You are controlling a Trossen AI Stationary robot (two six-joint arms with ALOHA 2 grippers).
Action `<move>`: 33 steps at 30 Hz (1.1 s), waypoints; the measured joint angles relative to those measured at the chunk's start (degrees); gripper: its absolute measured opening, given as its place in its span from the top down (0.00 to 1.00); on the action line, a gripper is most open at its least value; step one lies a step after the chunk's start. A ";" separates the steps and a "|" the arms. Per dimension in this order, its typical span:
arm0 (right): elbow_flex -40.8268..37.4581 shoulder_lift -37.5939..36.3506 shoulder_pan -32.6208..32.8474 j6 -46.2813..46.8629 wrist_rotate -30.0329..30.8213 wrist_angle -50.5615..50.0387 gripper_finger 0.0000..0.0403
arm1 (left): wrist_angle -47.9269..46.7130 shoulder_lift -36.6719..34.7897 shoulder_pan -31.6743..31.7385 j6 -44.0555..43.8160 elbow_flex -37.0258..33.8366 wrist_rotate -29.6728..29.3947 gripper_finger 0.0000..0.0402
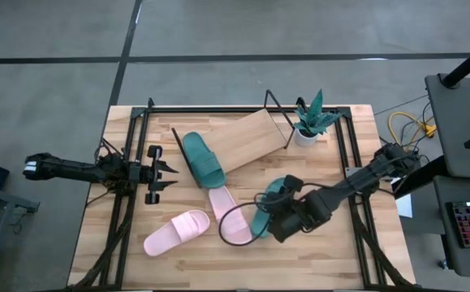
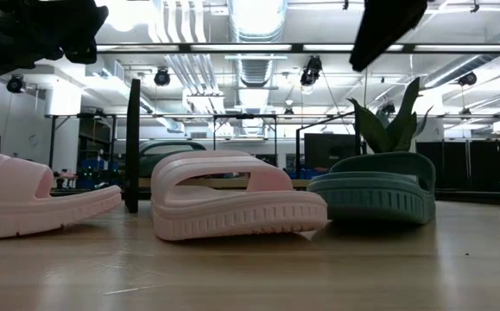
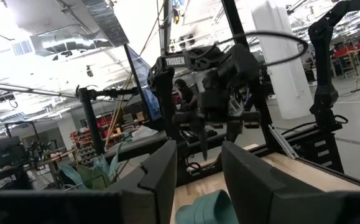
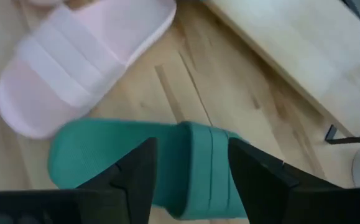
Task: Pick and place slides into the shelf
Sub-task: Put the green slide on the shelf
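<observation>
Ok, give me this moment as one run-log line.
shelf: one green slide on it | right gripper: open above second green slide on table | left gripper: idle, table's left | pink slides: on table

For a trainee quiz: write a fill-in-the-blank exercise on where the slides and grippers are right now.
1. The number of slides lying on the shelf is ____.
2. The right gripper hangs with open jaws over a slide coloured ____.
3. The slides on the tabletop nearest the left gripper are coloured ____.
4. At the shelf's far end stands a potted ____.

Missing words: one; green; pink; plant
</observation>
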 joint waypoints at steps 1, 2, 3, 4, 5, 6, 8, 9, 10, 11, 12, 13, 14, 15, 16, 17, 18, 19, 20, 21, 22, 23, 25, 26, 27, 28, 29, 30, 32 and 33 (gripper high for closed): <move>-0.81 0.39 -0.08 -0.81 -0.34 1.06 0.53 | 0.01 0.00 0.02 0.02 0.00 0.00 0.72; -1.53 0.68 -0.14 -1.54 -0.33 2.22 0.53 | -0.01 0.00 0.00 0.00 -0.01 -0.01 0.72; -2.27 1.05 -0.14 -2.38 -0.10 2.81 0.53 | -0.01 0.00 0.02 0.02 0.00 0.00 0.72; -2.86 1.84 -0.14 -3.11 0.24 3.14 0.52 | 0.00 0.01 0.00 0.02 0.00 0.00 0.72; -3.00 2.73 -0.16 -3.87 0.33 3.46 0.51 | 0.03 0.06 0.01 0.02 0.00 0.00 0.72; -3.01 3.68 -0.16 -4.64 0.44 3.55 0.50 | -0.04 0.15 0.02 0.02 0.01 0.00 0.72; -3.01 5.78 -0.20 -6.33 0.51 2.72 0.47 | 0.01 0.15 0.00 0.02 0.00 0.00 0.72; -2.87 6.79 -0.27 -7.10 0.54 2.67 0.45 | -0.01 0.17 0.00 0.04 -0.01 0.00 0.72; -2.62 7.69 -0.31 -7.54 0.63 2.73 0.43 | -0.06 0.21 0.00 0.04 0.01 0.00 0.72; -2.35 8.45 -0.31 -7.84 0.85 2.77 0.41 | -0.01 0.26 0.00 0.04 0.01 0.00 0.72; -2.17 9.14 -0.38 -7.96 1.03 2.56 0.40 | 0.03 0.32 0.01 0.04 0.00 0.00 0.72; -2.06 9.60 -0.42 -8.02 1.17 2.39 0.38 | 0.00 0.36 0.01 0.04 -0.01 0.00 0.72; -1.82 10.17 -0.51 -8.02 1.18 1.93 0.37 | -0.01 0.37 0.00 0.07 0.00 0.00 0.72; -1.57 10.74 -0.68 -8.00 1.20 1.08 0.36 | 0.01 0.37 0.02 0.07 -0.01 -0.02 0.72; -1.42 11.18 -0.75 -7.90 1.22 0.06 0.35 | 0.03 0.37 0.02 0.07 0.00 0.00 0.72; -1.41 11.59 -0.83 -7.61 1.16 -0.90 0.34 | 0.01 0.37 0.00 0.08 -0.01 -0.02 0.72; -1.41 12.05 -0.95 -7.51 1.22 -1.83 0.33 | 0.01 0.37 0.00 0.09 0.00 0.00 0.72; -1.41 12.40 -1.09 -7.49 1.21 -2.48 0.33 | 0.03 0.37 0.02 0.09 0.01 0.00 0.72; -1.41 12.90 -1.20 -7.47 1.22 -3.10 0.33 | 0.01 0.37 0.01 0.12 0.00 0.00 0.72; -1.41 13.37 -1.34 -7.41 1.19 -3.66 0.33 | 0.03 0.37 0.02 0.13 -0.01 0.00 0.72; -1.41 13.80 -1.46 -7.39 1.19 -3.83 0.33 | 0.03 0.38 0.02 0.13 -0.01 0.00 0.72; -1.41 14.22 -1.61 -7.37 1.18 -3.82 0.33 | 0.01 0.39 0.00 0.15 -0.01 -0.02 0.72; -1.41 14.87 -1.94 -7.37 1.18 -4.18 0.34 | 0.03 0.37 0.00 0.15 0.01 0.00 0.72; -1.41 15.19 -2.09 -7.37 1.18 -4.48 0.35 | 0.01 0.39 0.02 0.15 -0.01 0.00 0.72; -1.41 15.62 -2.30 -7.35 1.19 -4.52 0.35 | 0.01 0.39 0.00 0.15 0.01 -0.01 0.72; -1.41 15.81 -2.44 -7.34 1.18 -4.58 0.36 | 0.02 0.39 0.01 0.16 -0.01 0.00 0.72; -1.41 16.07 -2.60 -7.34 1.16 -4.78 0.37 | 0.01 0.39 0.02 0.15 0.00 0.00 0.72; -1.41 16.42 -2.69 -7.34 1.20 -4.88 0.38 | 0.01 0.39 0.02 0.15 0.01 0.00 0.72; -1.41 16.57 -2.83 -7.34 1.18 -5.36 0.40 | 0.01 0.39 0.02 0.15 0.01 0.00 0.72; -1.43 16.56 -2.87 -7.31 1.18 -5.61 0.41 | 0.00 0.37 0.01 0.15 0.00 -0.01 0.72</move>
